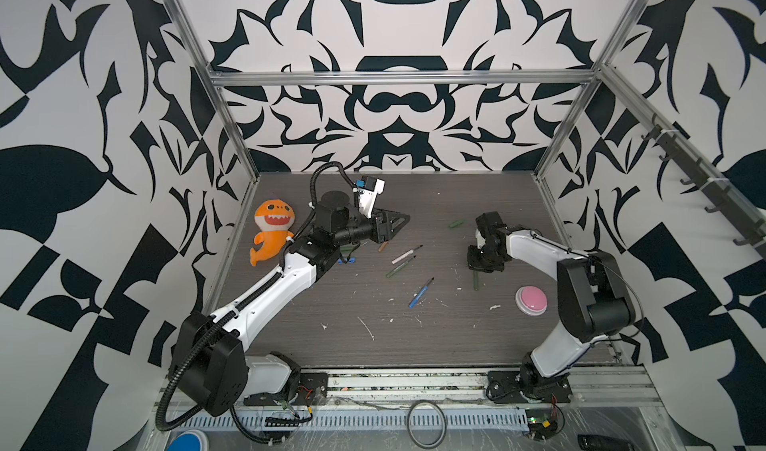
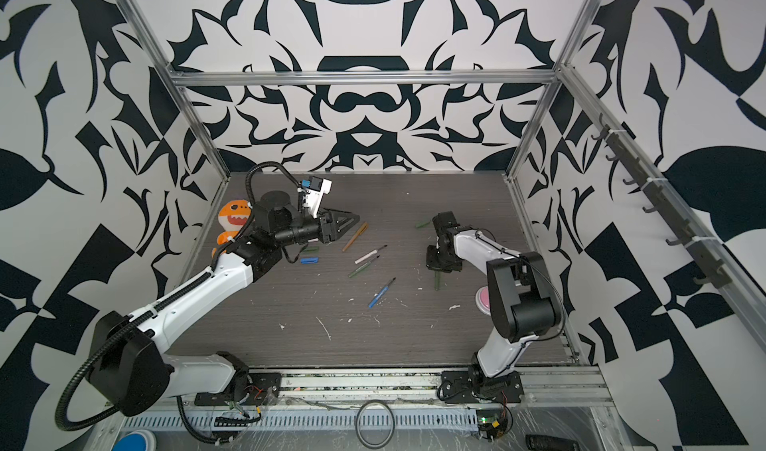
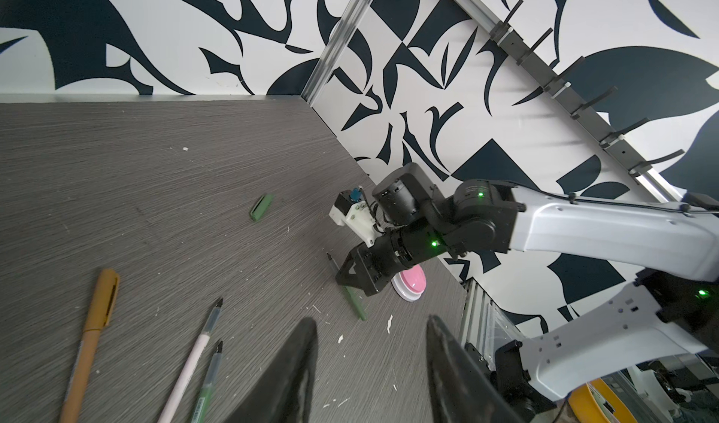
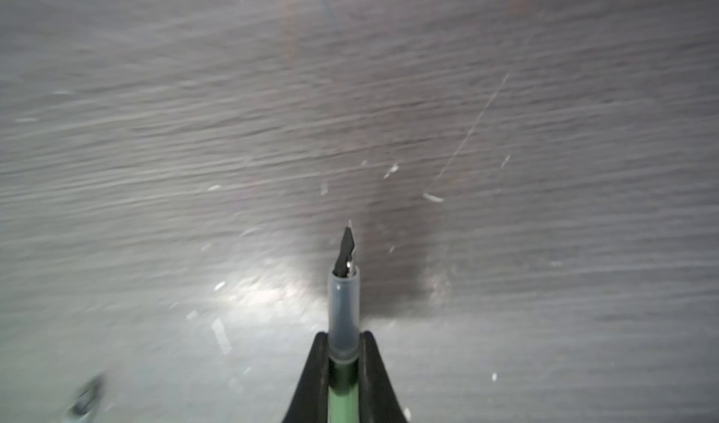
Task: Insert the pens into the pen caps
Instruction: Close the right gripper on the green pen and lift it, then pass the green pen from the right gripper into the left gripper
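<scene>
My right gripper (image 4: 343,339) is shut on a green pen (image 4: 342,304), whose clear neck and dark tip stick out past the jaws. In a top view that gripper (image 1: 476,264) sits at the right with the pen's tail (image 1: 476,281) showing below it. My left gripper (image 3: 369,335) is open and holds nothing, hovering at the back left (image 1: 398,225). On the table lie a white-pink pen (image 1: 404,255), a second green pen (image 1: 400,266), a blue pen (image 1: 420,292) and an orange pen (image 2: 355,236) wearing its cap. A green cap (image 1: 456,223) and a blue cap (image 2: 309,260) lie loose.
An orange shark plush (image 1: 271,231) lies at the back left beside my left arm. A pink round button (image 1: 531,299) stands at the right near my right arm. White scuffs dot the grey table (image 1: 373,337). Patterned walls close the sides and back.
</scene>
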Tool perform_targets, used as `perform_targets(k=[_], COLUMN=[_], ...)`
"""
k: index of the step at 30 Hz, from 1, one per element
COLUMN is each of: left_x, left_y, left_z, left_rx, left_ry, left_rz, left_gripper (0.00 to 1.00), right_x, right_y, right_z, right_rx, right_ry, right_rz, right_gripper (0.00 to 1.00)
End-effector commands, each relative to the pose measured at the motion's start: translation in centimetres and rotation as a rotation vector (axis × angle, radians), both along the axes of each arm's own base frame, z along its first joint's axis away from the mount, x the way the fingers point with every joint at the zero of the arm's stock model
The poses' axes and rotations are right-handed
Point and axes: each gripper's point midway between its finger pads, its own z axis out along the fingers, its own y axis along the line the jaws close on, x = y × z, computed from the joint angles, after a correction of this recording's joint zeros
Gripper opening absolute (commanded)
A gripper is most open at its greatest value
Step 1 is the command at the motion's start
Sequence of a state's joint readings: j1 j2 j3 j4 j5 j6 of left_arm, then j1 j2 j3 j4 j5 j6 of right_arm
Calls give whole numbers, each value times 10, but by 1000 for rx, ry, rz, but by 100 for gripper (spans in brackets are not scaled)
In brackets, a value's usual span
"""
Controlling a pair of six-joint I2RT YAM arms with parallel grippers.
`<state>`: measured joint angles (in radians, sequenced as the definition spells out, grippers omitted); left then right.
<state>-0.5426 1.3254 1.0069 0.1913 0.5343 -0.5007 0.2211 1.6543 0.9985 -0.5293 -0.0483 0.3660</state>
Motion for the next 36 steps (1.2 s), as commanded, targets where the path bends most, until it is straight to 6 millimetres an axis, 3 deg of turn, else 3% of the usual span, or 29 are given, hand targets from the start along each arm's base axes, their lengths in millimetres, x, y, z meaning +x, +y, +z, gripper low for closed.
perform_targets(k=[1,8,11,16,25,32,36], left_x=[-6,-15,-16,-23,-42,-47,-47], left_y=[-3,-4,-7,-16,-33,-35,-36], left_z=[7,11,7,4,1,3,2], left_rx=[-30,-68,-76,-96,-97,-104,-105], left_ry=[-42,-97,-90,-69,-53,-57,-48], left_rz=[-48,-92,-107,-188,-294,-324,-326], left_gripper=[48,59,63,62,58,51,40], right_x=[20,15,5,-11,-31,-34,-36], right_y=[31,91,113,141,172,187,197], right_z=[64,185,227,275,318,324,319], right_rx=[144,333,433,591,740,766,770], right_ry=[-244,-650,-782,-917,-1014,-1020,-1001], right_rz=[21,136,166,196,256,285,307], right_gripper=[8,8,8,8,8,8,8])
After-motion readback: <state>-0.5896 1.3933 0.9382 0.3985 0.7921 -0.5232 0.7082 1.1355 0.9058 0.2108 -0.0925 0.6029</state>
